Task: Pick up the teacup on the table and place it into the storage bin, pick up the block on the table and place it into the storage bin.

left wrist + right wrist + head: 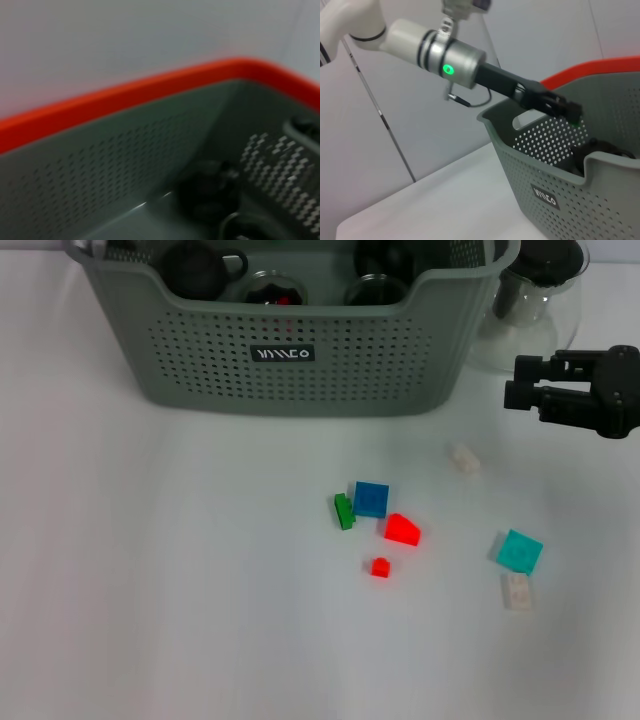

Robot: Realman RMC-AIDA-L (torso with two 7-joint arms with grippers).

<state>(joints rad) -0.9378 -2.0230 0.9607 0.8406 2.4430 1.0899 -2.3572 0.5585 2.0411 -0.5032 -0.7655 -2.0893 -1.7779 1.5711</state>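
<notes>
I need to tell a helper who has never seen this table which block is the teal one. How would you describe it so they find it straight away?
Start at the storage bin at the far side of the table, then look toward the robot's right, nearer the robot. The teal block lies apart from the central cluster, below the right claw. It is the only teal piece, with a pale block just nearer the robot.

We see a grey-green storage bin [290, 350] with dotted perforations and a black label [282, 353] in white lettering. On the white worktop [150, 570] lie blocks — blue [371, 499], green [344, 511], red [402, 530], teal [520, 551] — while the right claw [522, 381] is black.
</notes>
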